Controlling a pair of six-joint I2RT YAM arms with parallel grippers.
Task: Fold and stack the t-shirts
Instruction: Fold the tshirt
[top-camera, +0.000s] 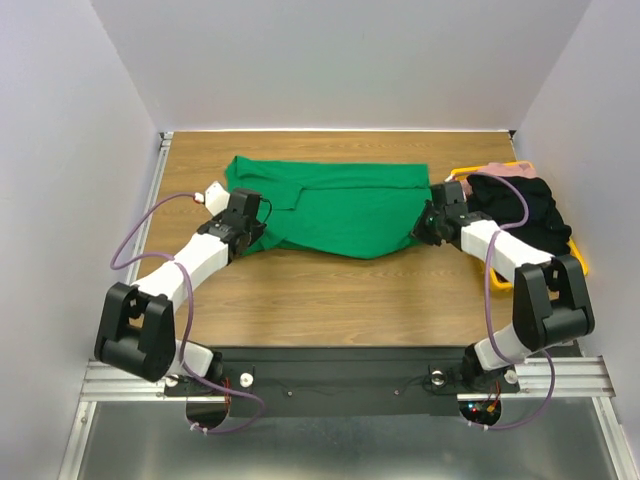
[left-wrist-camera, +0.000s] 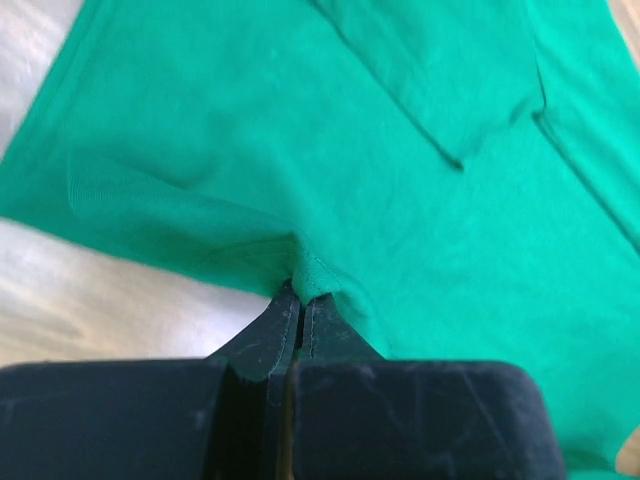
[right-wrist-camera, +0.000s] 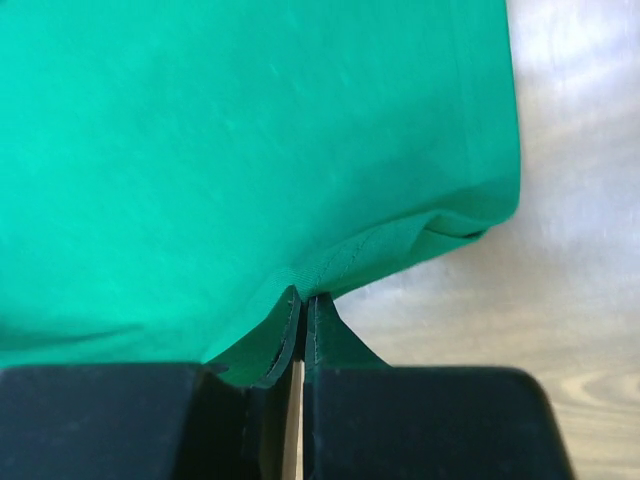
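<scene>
Observed: one green t-shirt (top-camera: 340, 210) lies spread on the tabletop (top-camera: 330, 295), lengthwise from left to right, towards the far side. A flap of its own cloth is already turned over on the upper surface. At the right edge stands a yellow tray (top-camera: 579, 264) holding dark garments (top-camera: 530, 210), close to the shirt's right end.

Left gripper (left-wrist-camera: 300, 298): closed, with a small pucker of the shirt's near edge pinched between the tips. Right gripper (right-wrist-camera: 303, 302): likewise closed on the near edge, just inside the right-hand corner, where the cloth bunches into a short ridge. Both arms sit low over the tabletop, one at each end of the garment.

Assessment: the step in hand appears to be a lengthwise fold, taking the near edge over to the far one.

Recommendations:
- Raise both ends together and to the same height. An uneven lift would skew the crease.
- Hold the span between the grippers lightly taut, so the middle does not sag or double under.
- Lift only enough to clear the lower layer. The bite on each side looks shallow, and a hard pull could slip it.
- Lay the carried edge square on the far edge before letting go.
- Watch the right arm's clearance from the tray and its contents.
</scene>
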